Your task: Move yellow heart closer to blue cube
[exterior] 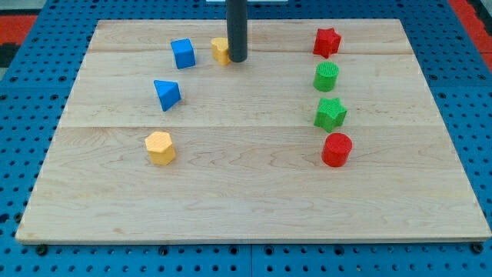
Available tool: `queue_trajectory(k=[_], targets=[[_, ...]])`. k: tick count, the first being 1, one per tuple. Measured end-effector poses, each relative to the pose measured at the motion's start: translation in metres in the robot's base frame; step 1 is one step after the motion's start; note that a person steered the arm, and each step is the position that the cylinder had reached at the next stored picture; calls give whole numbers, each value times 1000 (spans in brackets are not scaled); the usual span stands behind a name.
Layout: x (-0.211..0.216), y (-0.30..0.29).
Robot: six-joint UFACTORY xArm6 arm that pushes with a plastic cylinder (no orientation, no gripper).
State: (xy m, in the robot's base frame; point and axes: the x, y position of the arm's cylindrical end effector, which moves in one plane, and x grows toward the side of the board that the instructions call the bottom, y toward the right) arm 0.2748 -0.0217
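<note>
Currently my tip [237,59] sits against the view's right side of the yellow heart [221,51], near the board's top edge.
No claw on this rig, just a bare rod, so nothing is held. Rod partly hides the heart. Blue cube [183,54] is just to the heart's left, a small gap between them. Blue triangular block [166,94] sits below the cube, yellow hexagonal block [160,148] lower still. Right-hand column, top to bottom: red star [326,41], green cylinder [326,77], green star [330,113], red cylinder [336,149]. All on the wooden board [246,200].
</note>
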Motion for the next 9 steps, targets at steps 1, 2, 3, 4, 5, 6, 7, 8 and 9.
queue_trajectory(k=[1,2,3,4,5,6,7,8,9], targets=[[-15,-12],[-22,-15],[-43,-39],[-47,-59],[-39,-52],[-24,-25],[-3,-27],[-8,-47],[-17,-51]])
